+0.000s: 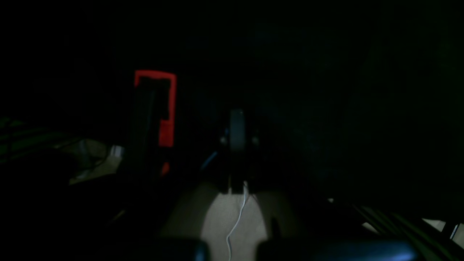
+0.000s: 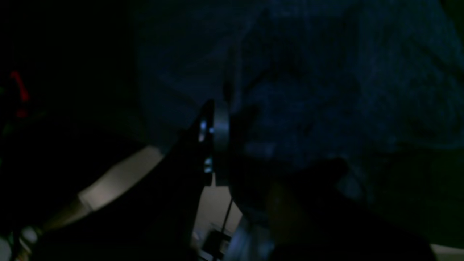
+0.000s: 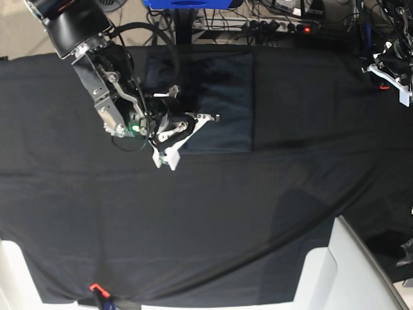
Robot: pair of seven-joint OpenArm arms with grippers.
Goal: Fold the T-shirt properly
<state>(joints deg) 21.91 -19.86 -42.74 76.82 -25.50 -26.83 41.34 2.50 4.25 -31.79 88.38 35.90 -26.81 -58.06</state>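
The T-shirt (image 3: 219, 97) lies folded into a flat dark slate rectangle at the back middle of the black table cover (image 3: 206, 219). My right gripper (image 3: 165, 158) is down at the shirt's near left corner, white fingertips pointing toward the table's front. In the right wrist view its fingers (image 2: 220, 134) stand together, shut, with bluish shirt fabric (image 2: 326, 90) just beyond; whether cloth is pinched does not show. My left gripper (image 3: 397, 81) hangs at the far right edge, away from the shirt. In the dark left wrist view it (image 1: 237, 130) is shut and holds nothing.
Cables and a power strip (image 3: 284, 26) run behind the table's back edge, beside a blue object (image 3: 187, 3). White furniture stands at the near right (image 3: 348, 271) and near left (image 3: 13, 278). A small red clip (image 3: 95, 287) sits at the front edge.
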